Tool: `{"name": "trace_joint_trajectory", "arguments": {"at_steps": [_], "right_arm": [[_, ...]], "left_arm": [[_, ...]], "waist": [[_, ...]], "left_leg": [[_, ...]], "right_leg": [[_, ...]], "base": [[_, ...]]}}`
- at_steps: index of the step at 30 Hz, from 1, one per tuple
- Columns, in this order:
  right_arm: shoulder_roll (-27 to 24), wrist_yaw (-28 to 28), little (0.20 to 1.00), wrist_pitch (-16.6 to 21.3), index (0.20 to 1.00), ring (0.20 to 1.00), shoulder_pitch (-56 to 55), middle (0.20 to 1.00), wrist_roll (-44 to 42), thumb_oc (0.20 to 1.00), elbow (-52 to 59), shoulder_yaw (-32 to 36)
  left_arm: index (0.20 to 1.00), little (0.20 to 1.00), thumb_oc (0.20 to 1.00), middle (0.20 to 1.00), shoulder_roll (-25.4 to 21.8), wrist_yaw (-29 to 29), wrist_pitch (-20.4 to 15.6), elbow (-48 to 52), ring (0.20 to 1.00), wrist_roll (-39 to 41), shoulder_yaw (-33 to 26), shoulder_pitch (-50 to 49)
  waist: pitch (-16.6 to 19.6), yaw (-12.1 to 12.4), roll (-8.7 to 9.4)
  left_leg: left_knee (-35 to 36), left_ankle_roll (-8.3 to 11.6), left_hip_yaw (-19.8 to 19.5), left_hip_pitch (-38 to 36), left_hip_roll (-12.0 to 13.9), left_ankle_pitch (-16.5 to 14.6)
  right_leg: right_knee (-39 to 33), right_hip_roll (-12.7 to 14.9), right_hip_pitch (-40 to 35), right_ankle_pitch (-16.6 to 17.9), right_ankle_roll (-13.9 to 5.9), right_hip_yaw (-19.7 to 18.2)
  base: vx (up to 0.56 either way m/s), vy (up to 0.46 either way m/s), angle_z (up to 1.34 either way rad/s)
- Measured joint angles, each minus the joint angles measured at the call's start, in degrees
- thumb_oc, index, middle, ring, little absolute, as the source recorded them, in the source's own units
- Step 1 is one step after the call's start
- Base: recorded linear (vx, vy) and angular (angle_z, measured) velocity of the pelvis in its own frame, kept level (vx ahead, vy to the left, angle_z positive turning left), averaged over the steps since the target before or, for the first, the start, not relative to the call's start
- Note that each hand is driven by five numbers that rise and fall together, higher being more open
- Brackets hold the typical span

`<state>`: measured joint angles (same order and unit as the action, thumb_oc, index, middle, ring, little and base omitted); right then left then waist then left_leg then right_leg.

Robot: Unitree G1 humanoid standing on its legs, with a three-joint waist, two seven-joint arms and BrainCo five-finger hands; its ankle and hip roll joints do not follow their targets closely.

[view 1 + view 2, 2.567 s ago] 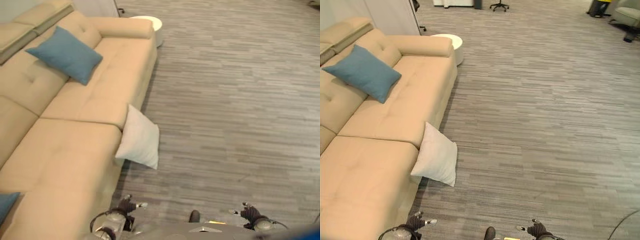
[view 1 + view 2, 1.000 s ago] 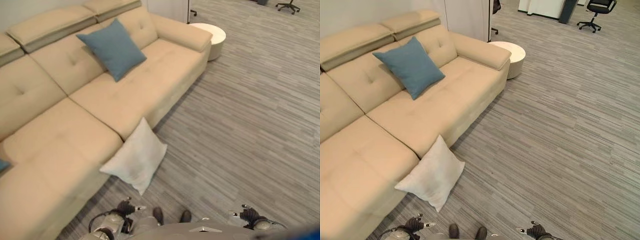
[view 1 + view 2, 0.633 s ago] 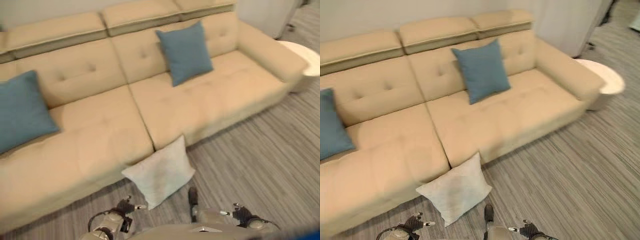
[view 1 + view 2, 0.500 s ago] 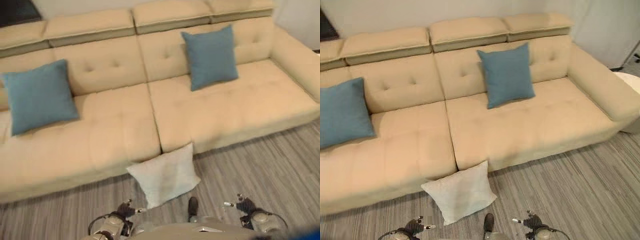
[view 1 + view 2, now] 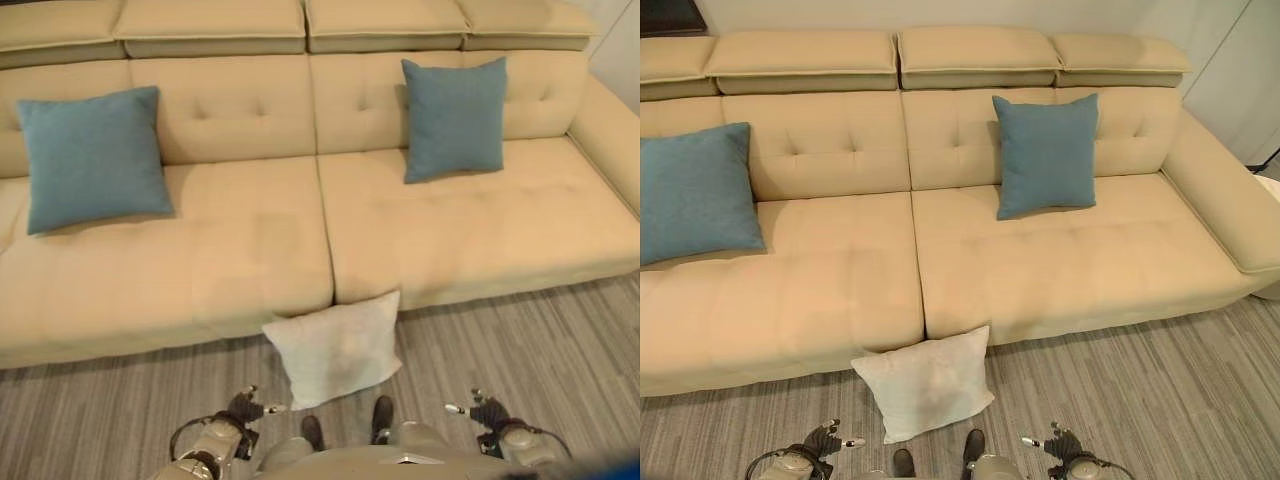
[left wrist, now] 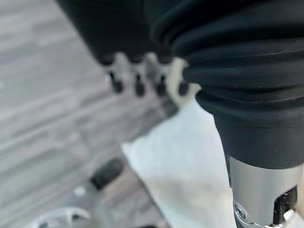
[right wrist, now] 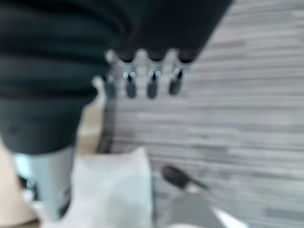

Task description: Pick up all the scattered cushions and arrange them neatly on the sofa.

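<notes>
While the white cushion [image 5: 925,385] leans against the sofa [image 5: 1040,270] front on the floor [image 5: 1160,380], it lies just ahead of and between my hands. My left hand [image 5: 243,408] and right hand [image 5: 487,412] hang low with fingers relaxed, holding nothing. Two blue cushions [image 5: 1045,153] sit on the seat beyond. The white one looks light and soft; I judge pinching its side edges best.

The light is soft and even, with no bright glare. A small dark shadow sits under the white cushion [image 5: 925,385] on the floor [image 5: 1160,380]. Both eye views look clear. Both wrist views look fuzzy, and the right one is blurrier.
</notes>
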<state>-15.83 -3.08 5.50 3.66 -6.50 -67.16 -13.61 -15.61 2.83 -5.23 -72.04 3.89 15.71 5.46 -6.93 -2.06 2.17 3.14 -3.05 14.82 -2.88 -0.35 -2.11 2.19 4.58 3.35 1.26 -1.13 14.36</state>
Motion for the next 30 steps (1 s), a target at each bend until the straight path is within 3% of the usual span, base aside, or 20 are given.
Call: {"name": "trace_joint_trajectory", "arguments": {"at_steps": [1,2,3,5,6,7,8,11,16,18,23,30], "right_arm": [[-0.3,-0.1,1.0,0.0,1.0,1.0,1.4,1.0,0.0,1.0,0.2,-0.5],[-0.8,-0.3,1.0,0.2,1.0,1.0,2.9,1.0,-0.1,1.0,0.8,-1.9],[-0.7,-0.4,1.0,0.4,1.0,1.0,3.4,1.0,-0.1,1.0,1.4,-2.3],[0.4,-0.4,1.0,0.5,1.0,1.0,3.0,1.0,0.0,1.0,1.3,-2.6],[1.1,-0.4,1.0,0.8,1.0,1.0,2.6,1.0,0.0,1.0,1.3,-2.6],[1.5,-0.6,1.0,0.9,1.0,1.0,3.3,1.0,0.0,1.0,1.2,-2.6],[1.1,-1.1,1.0,0.9,1.0,1.0,3.7,1.0,0.0,1.0,2.1,-2.6],[-0.2,-2.5,1.0,1.4,1.0,1.0,4.2,1.0,-0.3,1.0,5.6,-2.6],[-1.3,-5.8,1.0,2.0,1.0,1.0,15.3,1.0,-2.0,1.0,9.1,-2.8],[-1.6,-7.5,1.0,2.4,1.0,1.0,19.7,1.0,-3.6,1.0,12.2,-2.8],[-3.8,-10.3,1.0,3.0,1.0,1.0,25.6,1.0,-5.8,1.0,16.8,-3.9],[-6.3,-13.8,1.0,4.3,1.0,1.0,31.1,1.0,-7.5,1.0,19.1,-3.9]], "left_arm": [[1.0,1.0,1.0,1.0,-0.1,0.0,0.0,0.1,1.0,0.1,0.1,0.8],[1.0,1.0,1.0,1.0,-0.6,0.1,-0.2,0.6,1.0,0.1,0.1,2.7],[1.0,1.0,1.0,1.0,-0.9,0.1,-0.4,1.1,1.0,0.1,0.1,3.1],[1.0,1.0,1.0,1.0,-1.5,0.3,-0.8,1.5,1.0,1.3,0.0,3.4],[1.0,1.0,1.0,1.0,-2.1,0.3,-0.6,1.6,1.0,1.8,0.0,3.0],[1.0,1.0,1.0,1.0,-2.3,1.0,-0.7,2.8,1.0,2.4,0.0,2.4],[1.0,1.0,1.0,1.0,-2.0,1.4,-0.7,3.7,1.0,3.0,-0.1,2.4],[1.0,1.0,1.0,1.0,-0.9,2.8,-1.8,8.3,1.0,8.1,-1.2,5.3],[1.0,1.0,1.0,1.0,-0.6,6.7,-4.0,11.8,1.0,17.0,-1.1,17.2],[1.0,1.0,1.0,1.0,-0.7,8.9,-4.4,11.9,1.0,20.8,-1.2,23.1],[1.0,1.0,1.0,1.0,-2.3,11.5,-6.6,14.8,1.0,23.8,-1.2,26.4],[1.0,1.0,1.0,1.0,-3.6,13.8,-7.8,14.6,1.0,29.3,-4.5,28.0]], "waist": [[-0.6,-0.8,-0.9],[-1.0,-1.7,-1.82],[-1.1,-1.5,-1.6],[-0.5,0.2,-0.31],[0.0,0.0,0.88],[-0.4,0.3,1.72],[-0.7,0.4,1.47],[-3.7,0.2,1.25],[-13.9,-0.3,1.17],[-17.6,-0.7,1.35],[-18.5,-0.8,1.16],[-18.8,-0.6,1.37]], "left_leg": [[0.5,-0.32,-1.8,0.1,0.0,0.1],[-0.2,-0.78,-3.1,2.2,0.3,1.0],[0.2,-0.6,-3.3,3.0,0.2,1.4],[0.8,-0.27,-2.4,2.9,0.1,1.8],[0.9,0.02,-3.0,2.9,-0.4,1.9],[0.9,0.94,-3.0,2.8,-0.2,2.1],[0.8,1.42,-3.0,3.0,0.8,2.4],[-1.6,2.72,-4.7,6.4,2.4,2.8],[-13.3,3.94,-6.0,22.1,4.2,1.8],[-18.9,4.51,-6.4,29.0,4.4,0.6],[-26.2,4.56,-8.0,39.2,6.2,-0.6],[-33.6,4.91,-10.2,52.7,6.4,-1.2]], "right_leg": [[5.0,0.0,2.1,-1.3,-1.06,-5.0],[12.4,-0.5,7.9,-3.6,-3.77,-15.5],[12.6,0.6,8.8,-4.6,-5.13,-16.6],[9.1,3.1,8.9,-4.8,-5.87,-13.0],[4.8,4.1,7.0,-2.5,-6.35,-11.8],[0.6,3.8,4.9,0.3,-5.32,-11.4],[-3.1,3.0,3.1,2.1,-4.45,-10.5],[-5.0,1.1,3.4,3.5,-3.5,-8.2],[7.7,0.8,19.6,2.3,-3.23,-7.8],[14.3,1.6,26.7,-0.2,-1.38,-7.8],[22.0,2.0,36.6,-2.4,-1.43,-7.3],[29.9,2.7,49.7,-4.0,0.71,-6.1]], "base": [[-0.07,0.0,0.55],[-0.02,-0.028,0.78],[0.0,-0.057,0.43],[-0.01,-0.042,-0.05],[-0.05,-0.048,0.01],[-0.13,-0.095,0.1],[-0.19,-0.097,0.05],[-0.33,-0.094,0.27],[-0.25,-0.056,0.07],[-0.09,-0.044,0.11],[-0.06,-0.024,0.03],[-0.07,-0.032,0.1]]}}
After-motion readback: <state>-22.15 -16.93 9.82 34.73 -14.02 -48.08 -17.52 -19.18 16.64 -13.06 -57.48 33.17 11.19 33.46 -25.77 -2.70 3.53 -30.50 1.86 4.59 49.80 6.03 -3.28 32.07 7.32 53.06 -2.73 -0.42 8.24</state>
